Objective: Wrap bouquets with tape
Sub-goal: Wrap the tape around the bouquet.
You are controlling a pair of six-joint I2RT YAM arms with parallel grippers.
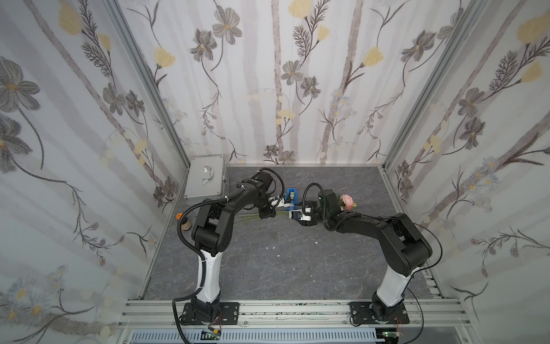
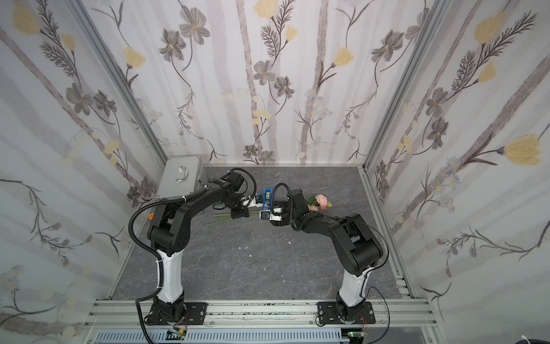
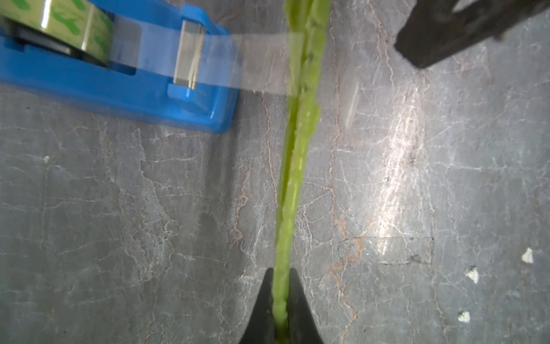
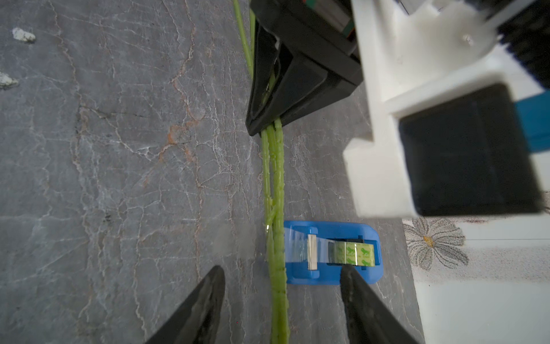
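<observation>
The bouquet lies across the grey floor: its pink rose head shows beyond the right arm, and the thin green stems run toward the left arm. My left gripper is shut on the stems. A strip of clear tape stretches from the blue dispenser onto the stems. The greenish roll sits in the dispenser. My right gripper is open, its jaws straddling the stems beside the dispenser without touching them.
A silver case with a handle leans in the back left corner. A brown bottle with an orange cap stands by the left wall. Small white scraps lie on the floor. Patterned walls close three sides.
</observation>
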